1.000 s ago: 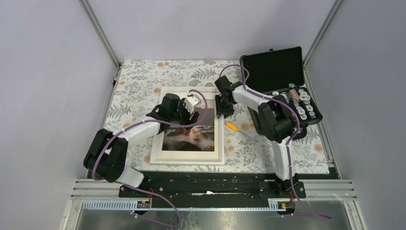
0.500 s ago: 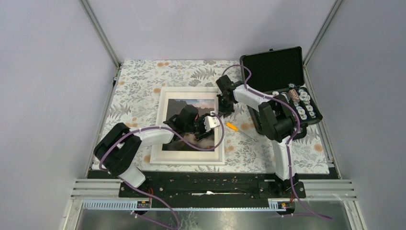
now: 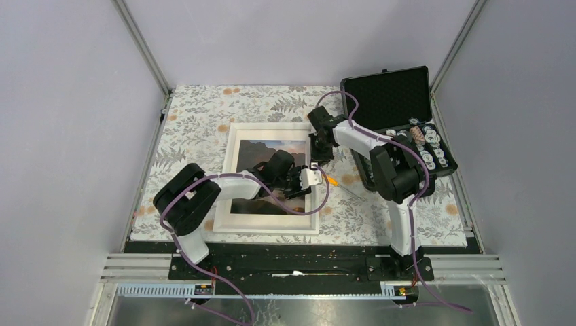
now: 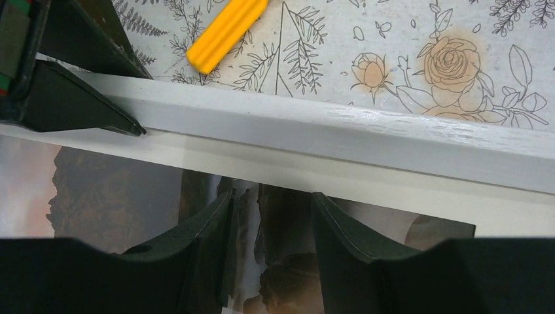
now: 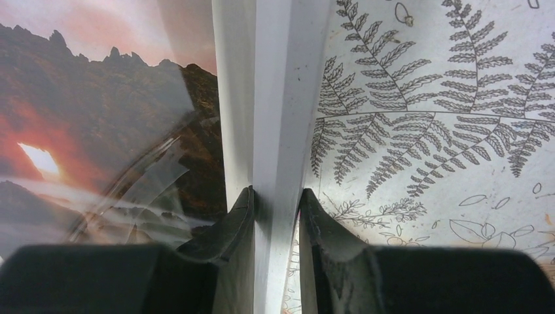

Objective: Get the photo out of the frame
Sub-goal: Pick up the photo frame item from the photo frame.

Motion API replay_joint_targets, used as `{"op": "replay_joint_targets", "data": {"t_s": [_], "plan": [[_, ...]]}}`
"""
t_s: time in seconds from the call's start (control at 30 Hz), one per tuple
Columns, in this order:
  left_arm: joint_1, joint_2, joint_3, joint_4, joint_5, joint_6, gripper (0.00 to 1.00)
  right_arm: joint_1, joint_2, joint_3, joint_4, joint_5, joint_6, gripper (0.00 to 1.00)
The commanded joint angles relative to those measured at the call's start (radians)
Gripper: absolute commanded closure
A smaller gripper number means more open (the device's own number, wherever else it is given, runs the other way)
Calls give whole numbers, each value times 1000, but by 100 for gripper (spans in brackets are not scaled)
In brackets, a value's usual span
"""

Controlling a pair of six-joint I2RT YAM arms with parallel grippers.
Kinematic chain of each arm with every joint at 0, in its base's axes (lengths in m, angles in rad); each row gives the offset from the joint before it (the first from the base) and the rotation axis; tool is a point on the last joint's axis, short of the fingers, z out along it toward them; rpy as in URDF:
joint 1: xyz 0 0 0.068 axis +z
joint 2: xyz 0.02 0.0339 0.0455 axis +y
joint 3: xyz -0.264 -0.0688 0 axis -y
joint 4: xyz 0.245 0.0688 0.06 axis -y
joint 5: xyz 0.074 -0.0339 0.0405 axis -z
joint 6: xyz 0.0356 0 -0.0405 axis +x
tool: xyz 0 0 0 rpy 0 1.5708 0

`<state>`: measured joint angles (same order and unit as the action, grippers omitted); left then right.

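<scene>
Two grippers attend one frame. Farthest left, the left gripper (image 4: 271,203) hovers low over the photo (image 3: 260,151) near its 3 o'clock edge, jaws parted and holding nothing. That single photo sits inside the frame (image 3: 268,224), face up; glare in the right wrist view suggests glazing over it. The frame lies flat at the middle of the floral cloth (image 3: 197,115). At its 2 o'clock, the right gripper (image 5: 275,196) is clamped across the white side rail. Just outside that rail, at 3 o'clock, lies one orange-handled tool (image 4: 226,33), and one black case (image 3: 390,98) stands open at the table's 2 o'clock.

My worries: pressing on the front could scratch or crack the glazing, lifting by one rail could let the frame twist or slip, and a swing could knock the tool.
</scene>
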<state>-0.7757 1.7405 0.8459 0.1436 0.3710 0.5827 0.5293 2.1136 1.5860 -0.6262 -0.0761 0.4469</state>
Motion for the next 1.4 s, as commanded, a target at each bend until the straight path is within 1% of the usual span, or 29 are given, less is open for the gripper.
{"op": "replay_joint_targets", "data": {"t_s": [0.0,0.43,0.5,0.6,0.67,0.77,0.87,0.93,1.0,1.07,1.13,1.27,1.37], "plan": [[-1,27,9,-42,-30,38,50,8,-144,24,-31,-91,-12,100],[0,70,73,-122,-17,15,49,8,-191,50,-26,-151,-24,100],[0,49,62,-112,-17,8,47,6,-187,51,-26,-164,-25,100],[4,-22,55,-111,-34,-12,40,-2,-174,47,-26,-177,-22,100],[23,-86,77,-184,-11,-32,37,-13,-164,47,-26,-185,-18,100],[79,-212,146,-355,67,-17,33,-24,-149,56,-21,-203,-17,100],[119,-326,168,-569,130,73,31,-31,-137,63,-21,-209,-13,100],[135,-398,160,-728,164,171,31,-34,-133,62,-21,-215,-5,100],[136,-465,128,-872,169,249,30,-37,-132,59,-21,-223,3,100],[136,-527,81,-984,168,293,28,-37,-129,55,-21,-226,10,100],[133,-580,31,-1032,157,312,25,-38,-127,53,-22,-229,16,100],[94,-627,-62,-1030,83,279,14,-41,-122,49,-22,-236,23,100],[59,-598,-114,-1011,4,255,14,-40,-121,44,-21,-238,26,100]]}}
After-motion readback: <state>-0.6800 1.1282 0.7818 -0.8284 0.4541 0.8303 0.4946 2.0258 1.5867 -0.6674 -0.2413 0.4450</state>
